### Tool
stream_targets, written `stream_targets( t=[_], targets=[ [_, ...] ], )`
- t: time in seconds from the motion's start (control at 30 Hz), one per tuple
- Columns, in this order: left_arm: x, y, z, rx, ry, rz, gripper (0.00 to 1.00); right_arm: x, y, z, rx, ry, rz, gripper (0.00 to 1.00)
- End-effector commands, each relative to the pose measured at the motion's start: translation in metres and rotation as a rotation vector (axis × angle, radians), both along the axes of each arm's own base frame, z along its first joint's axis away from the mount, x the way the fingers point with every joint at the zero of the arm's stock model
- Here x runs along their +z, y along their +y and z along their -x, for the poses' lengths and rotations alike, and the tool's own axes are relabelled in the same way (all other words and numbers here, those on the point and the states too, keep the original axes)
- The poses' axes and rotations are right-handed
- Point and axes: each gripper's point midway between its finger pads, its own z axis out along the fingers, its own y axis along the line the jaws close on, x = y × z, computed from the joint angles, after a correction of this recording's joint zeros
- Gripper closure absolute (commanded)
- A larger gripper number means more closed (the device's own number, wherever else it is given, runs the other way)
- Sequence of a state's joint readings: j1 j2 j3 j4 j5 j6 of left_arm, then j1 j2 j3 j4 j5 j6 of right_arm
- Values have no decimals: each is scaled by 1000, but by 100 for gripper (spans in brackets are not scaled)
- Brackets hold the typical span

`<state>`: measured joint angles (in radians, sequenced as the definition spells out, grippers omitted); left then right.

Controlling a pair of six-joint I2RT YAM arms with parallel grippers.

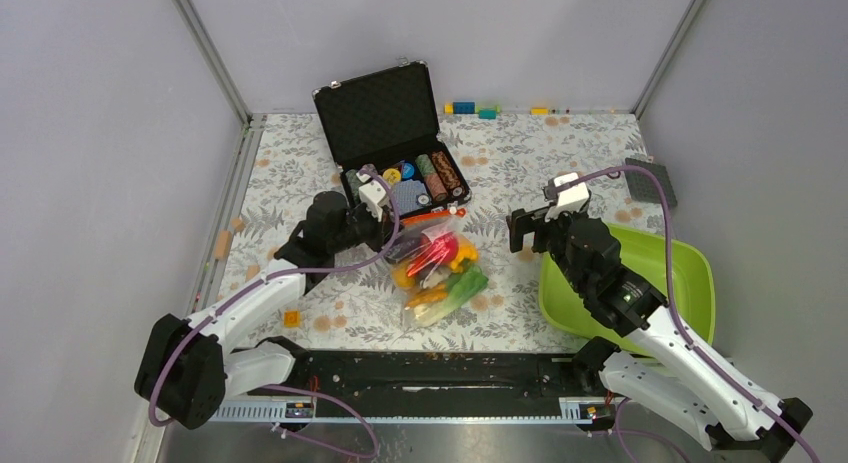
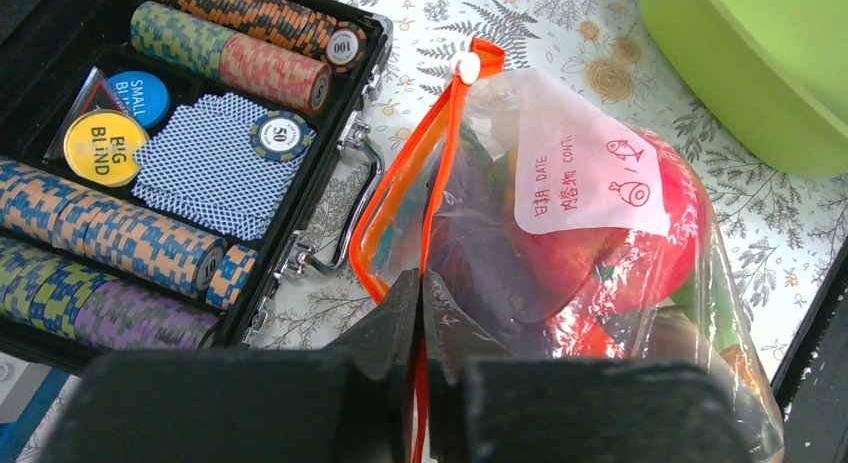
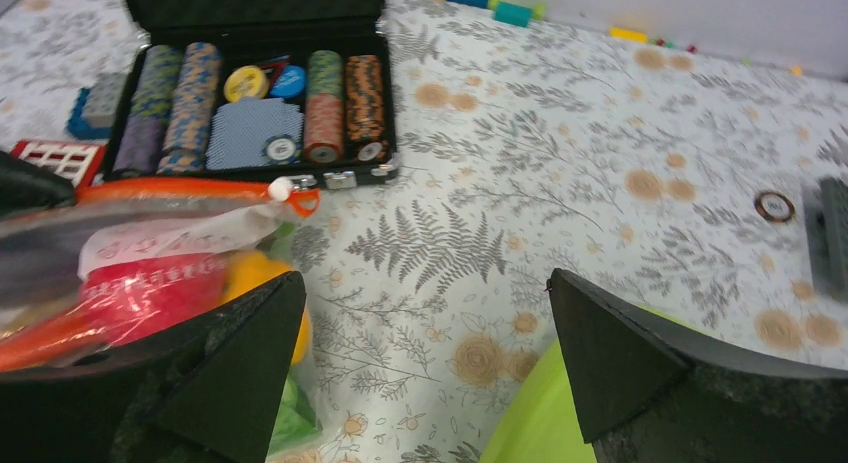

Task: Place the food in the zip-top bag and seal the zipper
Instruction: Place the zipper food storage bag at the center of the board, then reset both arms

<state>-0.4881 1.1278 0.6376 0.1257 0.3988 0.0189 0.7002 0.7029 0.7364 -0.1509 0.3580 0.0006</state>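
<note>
Left gripper (image 2: pixel 421 283) first: its two fingers are pressed tight together with the orange-red zipper (image 2: pixel 398 178) pinched between them, at the bottom middle of the left wrist view. From the pinch the strip runs up to a small white slider (image 2: pixel 464 66) near the top centre of that frame.

The zip-top bag (image 2: pixel 560 243) spreads out to the right of the fingers, with a pale label on it, and the food is packed inside. A red toy (image 2: pixel 600 258) fills the middle of the bag. In the top view some green lettuce (image 1: pixel 462 288) and yellow pieces (image 1: pixel 405 275) show through the plastic. The bag lies flat on the flowery table (image 1: pixel 560 163), about dead centre of the top view, just below the open poker chip case (image 1: pixel 385 113).

That left arm starts at the lower left of the top view and stretches up and right, staying low. Its wrist ends at the bag's upper-left end, right beside the case.

Right gripper (image 3: pixel 427 283): fingers spread wide, nothing between them, just tablecloth and the edge of the lime-green tray showing in the gap. The bag sits at the left edge of the right wrist view, close to the left finger, but whether they touch can't be told.

In the top view the right arm comes up from the lower right corner and leans up and left over the lime-green tray (image 1: pixel 690 273). Its gripper points left toward the bag, clear of it.
</note>
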Motion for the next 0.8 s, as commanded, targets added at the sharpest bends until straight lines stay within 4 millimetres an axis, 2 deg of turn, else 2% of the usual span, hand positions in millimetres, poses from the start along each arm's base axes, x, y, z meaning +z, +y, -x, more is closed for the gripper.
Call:
stream_targets(
  t=[0.0, 0.03, 0.07, 0.1, 0.13, 0.3, 0.4, 0.47, 0.53, 0.57, 0.6, 0.77],
  targets=[
    [19, 4, -12, 50, -81, 43, 84, 3, -27, -9, -214, -9, -96, 0],
    [20, 5, -13, 57, -84, 42, 73, -1, -31, -9, -233, -8, -88, 0],
    [22, 5, -13, 68, -74, 48, 51, -3, -35, -9, -252, -6, -83, 0],
    [25, 6, -13, 78, -62, 54, 13, -4, -37, -9, -264, -7, -83, 0],
    [28, 8, -14, 96, -57, 56, 3, -4, -37, -8, -261, -6, -85, 0],
    [73, 30, -18, 242, -119, 111, 1, 1, -35, -1, -219, -6, -87, 0],
    [105, 58, -17, 418, -147, 191, 1, 4, -41, 1, -252, -2, -105, 0],
    [118, 83, -15, 587, -115, 278, 1, 3, -50, 1, -303, 12, -97, 0],
    [121, 113, -9, 766, -86, 344, 1, -1, -57, 3, -344, 41, -77, 0],
    [120, 135, -6, 909, -50, 416, 1, -2, -59, 5, -353, 55, -72, 0],
    [116, 147, 0, 979, -26, 440, 1, -3, -59, 6, -356, 67, -72, 0],
    [100, 168, 18, 1097, 50, 451, 1, -7, -55, 9, -332, 80, -100, 0]
  ],
)
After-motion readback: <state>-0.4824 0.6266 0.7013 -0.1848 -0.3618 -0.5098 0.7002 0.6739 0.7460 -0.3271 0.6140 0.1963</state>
